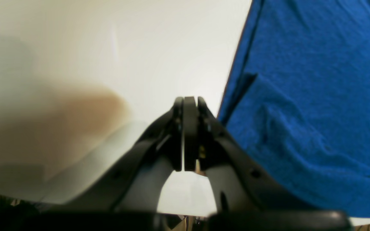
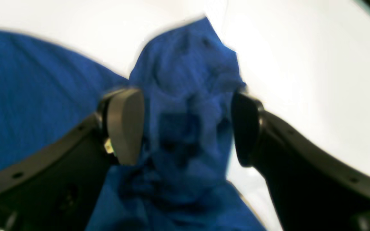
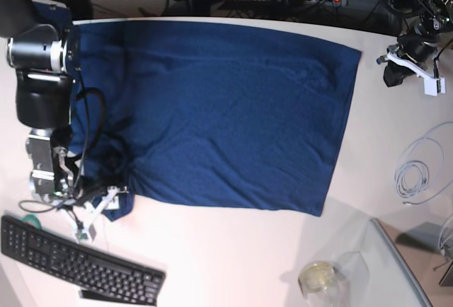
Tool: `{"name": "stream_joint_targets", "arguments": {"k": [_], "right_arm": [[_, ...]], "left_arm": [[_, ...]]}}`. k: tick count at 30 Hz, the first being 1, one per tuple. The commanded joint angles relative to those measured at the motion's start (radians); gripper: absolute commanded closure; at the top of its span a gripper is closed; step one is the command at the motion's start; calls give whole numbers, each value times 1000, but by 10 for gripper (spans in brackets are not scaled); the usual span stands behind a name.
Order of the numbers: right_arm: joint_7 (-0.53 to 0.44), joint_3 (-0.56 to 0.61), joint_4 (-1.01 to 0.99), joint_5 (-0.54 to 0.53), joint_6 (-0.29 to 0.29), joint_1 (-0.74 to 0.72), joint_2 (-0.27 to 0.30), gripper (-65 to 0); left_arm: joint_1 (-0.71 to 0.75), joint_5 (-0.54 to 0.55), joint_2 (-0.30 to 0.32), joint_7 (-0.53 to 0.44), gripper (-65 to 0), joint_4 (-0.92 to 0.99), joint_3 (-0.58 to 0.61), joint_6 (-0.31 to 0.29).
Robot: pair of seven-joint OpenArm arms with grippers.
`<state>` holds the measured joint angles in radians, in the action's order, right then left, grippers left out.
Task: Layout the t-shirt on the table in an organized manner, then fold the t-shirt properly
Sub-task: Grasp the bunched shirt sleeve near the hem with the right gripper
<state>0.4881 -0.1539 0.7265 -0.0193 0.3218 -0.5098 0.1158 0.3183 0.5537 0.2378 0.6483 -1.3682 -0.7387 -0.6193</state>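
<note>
Table (image 3: 233, 250): one white tabletop with a curved edge at the far right in the base view; it carries every item listed below.
T-shirt (image 3: 226, 109): one, dark navy in the base view and brighter blue in both wrist views; soft knit, no print. The body lies spread flat across the middle and far part of the table, roughly rectangular, with shallow creases. One corner is bunched into a crumpled lump near the keyboard, under the right arm.
Keyboard (image 3: 78, 261): one, black, at the near edge on the base view's left, just beside the bunched cloth but not touching it.
Tray (image 3: 396, 271): one, grey and translucent, at the near corner on the base view's right, well apart from the t-shirt.
Cable coil (image 3: 414, 172): one, pale, looped on the table between the tray and the left arm.
Round dish (image 3: 316, 276): one, small and yellowish, next to the tray; details too small to tell.
Right gripper (image 2: 186, 126): jaws stand apart on either side of the bunched sleeve cloth; the image is blurred and no clamping contact is visible.
Left gripper (image 1: 189, 134): jaws pressed together with nothing between them, over bare table just beside the t-shirt's edge.
</note>
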Motion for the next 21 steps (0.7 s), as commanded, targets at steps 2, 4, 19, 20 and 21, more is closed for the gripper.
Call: {"name": "stream_joint_targets", "arguments": {"k": [2, 4, 19, 20, 21], "right_arm": [[-75, 0, -75, 2, -52, -59, 14, -404], [-122, 0, -126, 2, -85, -65, 17, -404], [-59, 0, 227, -5, -88, 76, -28, 0], [-27, 1, 295, -5, -86, 101, -37, 0], [5, 1, 365, -5, -86, 121, -41, 0]], "left_arm": [[0, 15, 18, -17, 0, -14, -9, -4], [2, 15, 19, -17, 0, -14, -14, -4], [9, 13, 21, -18, 0, -14, -14, -4], [8, 13, 22, -18, 0, -14, -14, -4], [6, 13, 22, -18, 0, -14, -14, -4]]}}
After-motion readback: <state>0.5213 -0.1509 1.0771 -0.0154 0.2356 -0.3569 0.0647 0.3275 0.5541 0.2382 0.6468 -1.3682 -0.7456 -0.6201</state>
